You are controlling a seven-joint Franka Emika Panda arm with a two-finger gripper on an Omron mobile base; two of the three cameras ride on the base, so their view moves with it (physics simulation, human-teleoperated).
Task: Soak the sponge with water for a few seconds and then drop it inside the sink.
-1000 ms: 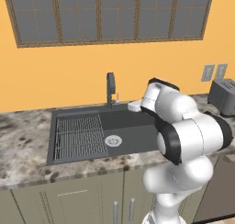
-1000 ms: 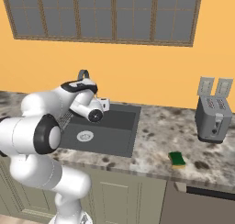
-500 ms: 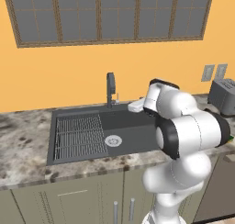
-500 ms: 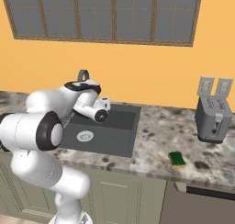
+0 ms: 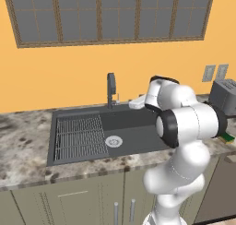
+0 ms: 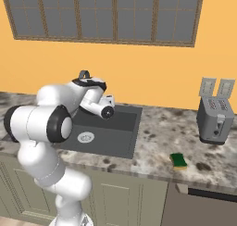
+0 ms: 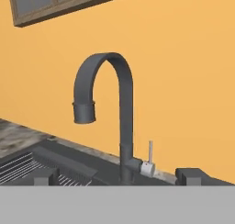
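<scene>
The sponge (image 6: 178, 160), green on top with a yellow layer, lies on the speckled counter right of the sink (image 6: 115, 139), well away from my hand; a sliver of it (image 5: 226, 137) peeks out behind the arm. The dark sink (image 5: 133, 136) holds a wire rack (image 5: 78, 136) and a round drain (image 5: 113, 141). My gripper (image 7: 119, 177) hovers over the basin's back right, aimed at the dark arched faucet (image 7: 121, 117) and its small silver lever (image 7: 149, 159). Its fingertips (image 7: 43, 176) stand wide apart, open, with nothing between them. No water is in view at the spout.
A silver toaster (image 6: 214, 121) stands at the back right of the counter under two wall outlets (image 6: 216, 87). The orange wall and a window (image 5: 110, 14) rise behind the faucet (image 5: 111, 88). Cabinet fronts run below the counter edge.
The hand has shifted slightly to the right over the basin, still facing the faucet. The jaws stay open and the sponge has not moved.
</scene>
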